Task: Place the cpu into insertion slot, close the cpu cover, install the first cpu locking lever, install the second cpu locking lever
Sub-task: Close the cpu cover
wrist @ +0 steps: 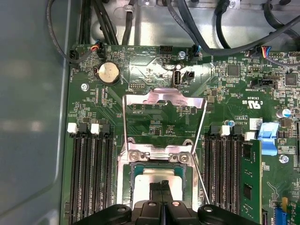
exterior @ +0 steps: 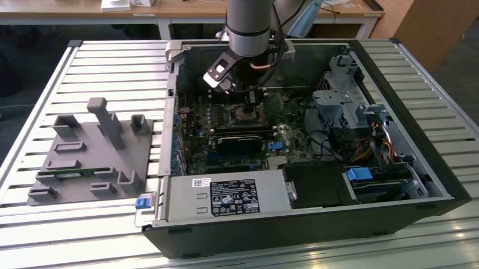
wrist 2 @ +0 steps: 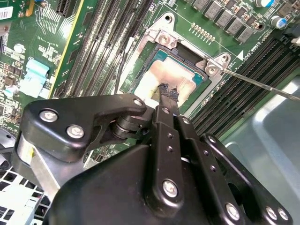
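one arm (exterior: 250,22) reaches down into an open computer case (exterior: 438,174) that lies on a slatted desk (exterior: 112,61). its pincer (wrist 2: 167,93) hangs over the processor socket on the green motherboard (wrist: 154,65). in both wrist views the two dark fingers (wrist: 156,190) are pressed together with no gap between them, and their tips are down at the top face of the cpu (wrist 2: 176,75); they pinch nothing that can be seen. the cpu lies flat inside the socket, its pale metal top facing up, framed by the socket's rim. the cpu cover (wrist: 164,97) is not closed: in the first wrist view it stands swung back from its hinge at the socket's edge, its silvery frame over the board beyond the socket. a thin wire lever (wrist 2: 262,85) sticks out from one socket corner, raised off the board. rows of black memory slots (wrist: 91,173) run along both sides of the socket. at the exterior view's left, a grey holder block (exterior: 97,151) sits on the desk beside the case.
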Controlling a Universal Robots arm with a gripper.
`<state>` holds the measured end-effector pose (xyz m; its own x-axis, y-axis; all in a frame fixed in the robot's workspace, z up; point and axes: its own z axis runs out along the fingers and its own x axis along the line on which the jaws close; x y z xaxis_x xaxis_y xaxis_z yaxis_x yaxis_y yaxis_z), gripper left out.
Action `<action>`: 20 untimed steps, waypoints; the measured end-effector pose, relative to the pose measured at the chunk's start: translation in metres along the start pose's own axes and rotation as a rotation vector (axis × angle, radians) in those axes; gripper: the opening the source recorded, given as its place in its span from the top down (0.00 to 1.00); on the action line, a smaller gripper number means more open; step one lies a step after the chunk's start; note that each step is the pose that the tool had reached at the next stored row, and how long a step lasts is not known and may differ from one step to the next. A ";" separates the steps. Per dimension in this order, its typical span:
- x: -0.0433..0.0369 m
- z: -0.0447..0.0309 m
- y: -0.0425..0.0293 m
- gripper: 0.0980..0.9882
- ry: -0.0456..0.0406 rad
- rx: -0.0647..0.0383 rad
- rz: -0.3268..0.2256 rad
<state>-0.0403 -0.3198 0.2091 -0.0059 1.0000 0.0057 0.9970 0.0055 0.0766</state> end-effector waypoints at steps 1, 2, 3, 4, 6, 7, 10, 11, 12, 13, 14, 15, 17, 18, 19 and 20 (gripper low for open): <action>0.0000 -0.0001 0.0000 0.99 0.0000 0.000 0.000; 0.0000 -0.0002 0.0000 0.99 0.0000 0.000 0.000; 0.0000 -0.0004 0.0000 0.99 -0.0002 0.000 0.000; -0.0001 -0.0008 0.0000 0.99 -0.0004 0.000 0.000; 0.0000 -0.0012 0.0001 0.99 -0.0003 0.000 0.000; 0.0000 -0.0015 0.0001 0.99 -0.0002 0.000 0.000; -0.0001 -0.0017 0.0001 0.99 -0.0005 0.000 0.000; 0.0000 -0.0017 0.0001 0.99 -0.0005 0.000 0.000; 0.0000 -0.0018 0.0001 0.99 -0.0006 0.000 0.000; -0.0001 -0.0023 0.0002 0.99 -0.0008 0.000 0.000; -0.0001 -0.0029 0.0002 0.99 -0.0008 0.000 0.000; 0.0000 -0.0036 0.0002 0.99 -0.0007 0.000 0.000; 0.0000 -0.0049 0.0003 0.99 -0.0006 0.000 0.000; 0.0000 -0.0054 0.0004 0.99 -0.0006 0.000 0.000; 0.0000 -0.0057 0.0004 0.99 -0.0007 0.000 0.000; 0.0000 -0.0060 0.0005 0.99 -0.0005 0.000 0.000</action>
<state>-0.0403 -0.3199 0.2151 -0.0059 1.0000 0.0052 0.9971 0.0055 0.0765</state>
